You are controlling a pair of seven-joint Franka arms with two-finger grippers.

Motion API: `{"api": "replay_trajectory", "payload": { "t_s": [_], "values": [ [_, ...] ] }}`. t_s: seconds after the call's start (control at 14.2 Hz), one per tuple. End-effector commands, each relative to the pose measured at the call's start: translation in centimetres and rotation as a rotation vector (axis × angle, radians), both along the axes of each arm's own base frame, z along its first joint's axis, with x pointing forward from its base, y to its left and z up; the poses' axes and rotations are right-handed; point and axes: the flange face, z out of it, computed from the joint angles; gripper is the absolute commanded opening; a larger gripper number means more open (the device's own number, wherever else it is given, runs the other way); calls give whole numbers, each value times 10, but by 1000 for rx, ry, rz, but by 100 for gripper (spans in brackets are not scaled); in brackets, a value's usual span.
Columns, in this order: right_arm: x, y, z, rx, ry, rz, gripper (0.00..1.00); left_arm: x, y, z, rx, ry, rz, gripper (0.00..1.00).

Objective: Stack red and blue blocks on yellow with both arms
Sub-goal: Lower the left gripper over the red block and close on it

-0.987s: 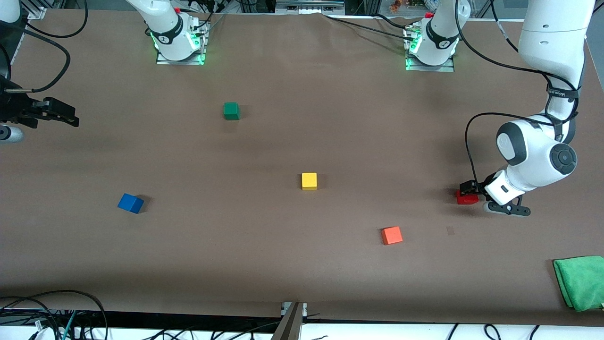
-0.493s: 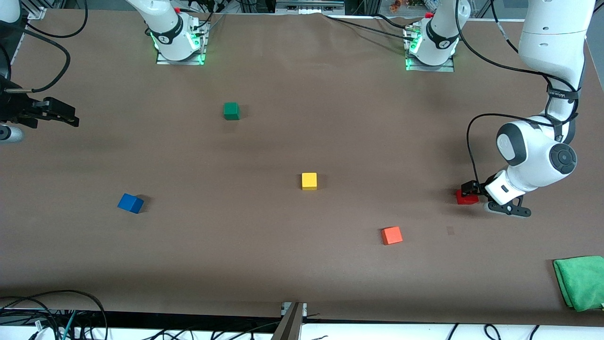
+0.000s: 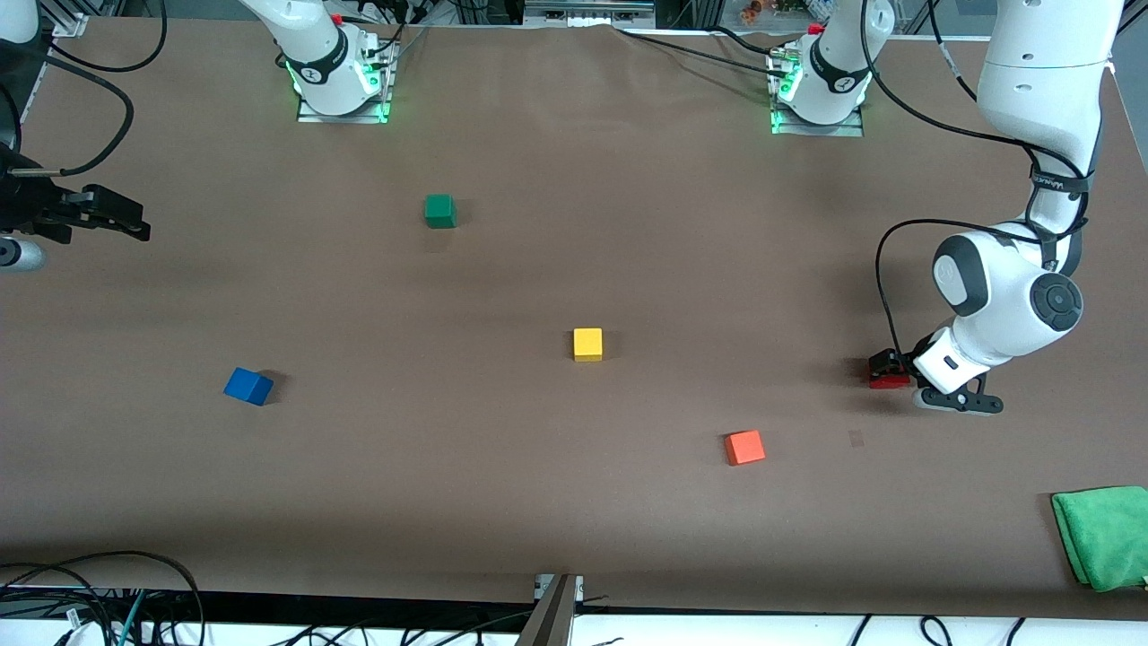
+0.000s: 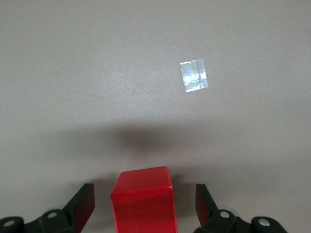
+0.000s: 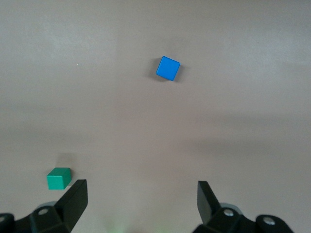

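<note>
Left gripper: low at the table, fingers spread wide either side of the red block, gaps visible on both sides; block partly cut off in the left wrist view. Red block: toward the left arm's end.
Right gripper: high over the right arm's end, waiting, fingers parted, holding nothing.
Blue block: toward the right arm's end.
Yellow block: mid-table.
Orange-red cube, green cube: loose, well apart.
Surface: plain brown matte.
Green cloth: corner, cut off at edge.
</note>
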Motion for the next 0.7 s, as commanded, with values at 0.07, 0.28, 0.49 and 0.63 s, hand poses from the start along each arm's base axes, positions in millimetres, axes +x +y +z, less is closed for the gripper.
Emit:
{"api": "replay_trajectory", "payload": {
  "t_s": [0.07,0.28,0.49,0.63],
  "values": [
    [2,-2,5,13,-9,2,100,1,-1,1,13,-9,10,79],
    [2,-2,5,11,-8,2,100,2,-1,2,13,-12,10,74],
    [2,-3,5,5,-7,2,100,2,0,2,11,-12,20,51],
    [2,-2,5,5,-9,4,100,2,0,2,11,-11,26,35]
  ]
}}
